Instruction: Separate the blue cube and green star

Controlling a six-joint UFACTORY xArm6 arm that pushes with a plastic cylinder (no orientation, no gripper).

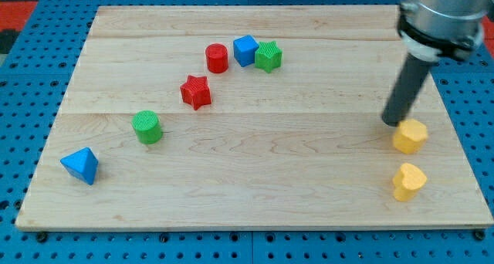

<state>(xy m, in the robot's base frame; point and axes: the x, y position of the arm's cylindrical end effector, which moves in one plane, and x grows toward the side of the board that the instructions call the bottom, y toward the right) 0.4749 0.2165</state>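
Across nearly the whole view lay the wooden board (255,187), pale planks set on a blue pegboard (23,102) that showed around its edges. At the view's upper right the arm (441,17) came down into the picture, its grey body narrowing into the dark rod (407,90). The rod carried no jaws at all, so there was nothing to open or close; my tip (395,123) rested on the board just at the upper left edge of a yellow block (410,135), whether touching it or only beside it I could not tell. A second yellow block (408,181), heart-shaped, sat a little below the first, near the board's right edge.

The blue cube (245,50) and the green star (268,56) stood side by side near the view's top centre, touching or very nearly so, the star on the cube's right. My tip was well apart from both, far to their right. Just left of the cube stood a red cylinder (217,58), and below and left of that a red star (196,92). Further down to the left were a green cylinder (147,126) and, nearest the lower left corner, a blue triangular block (81,165).
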